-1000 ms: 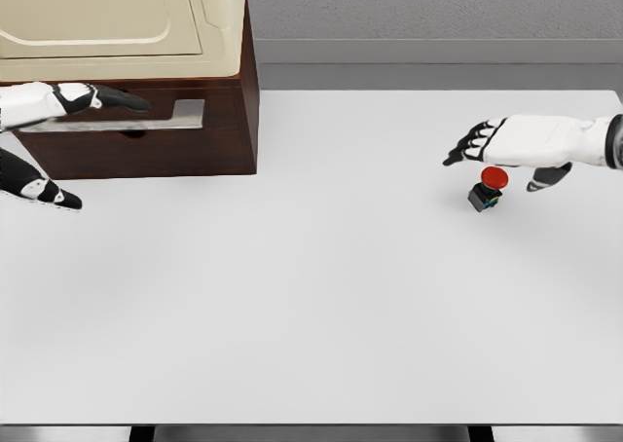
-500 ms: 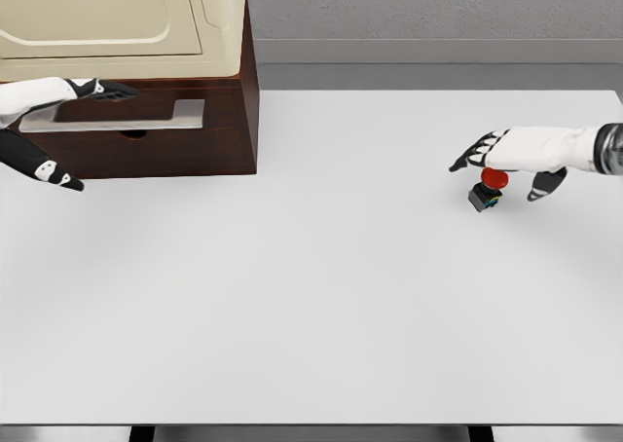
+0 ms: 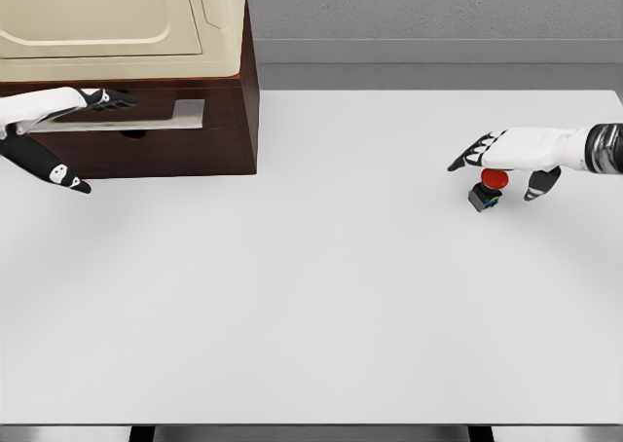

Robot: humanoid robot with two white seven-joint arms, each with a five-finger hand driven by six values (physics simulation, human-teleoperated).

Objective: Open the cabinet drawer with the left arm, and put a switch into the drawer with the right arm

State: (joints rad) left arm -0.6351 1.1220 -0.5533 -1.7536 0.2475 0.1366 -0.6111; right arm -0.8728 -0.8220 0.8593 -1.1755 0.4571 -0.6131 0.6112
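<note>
No readable text or labels anywhere

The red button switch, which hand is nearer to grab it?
The right hand. It hovers just over the red-capped button switch on its small black base, fingers spread, at the white table's right side. The left hand is far off at the brown wooden cabinet's silver drawer handle.

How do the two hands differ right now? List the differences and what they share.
The left hand sits at the cabinet's silver handle, at the picture's far left; the right hand hovers over the red switch on the white table. The left hand's fingers point right along the handle; the right hand's fingers point left. Neither has closed on its target: both show spread fingers. Both are white with black fingers.
</note>
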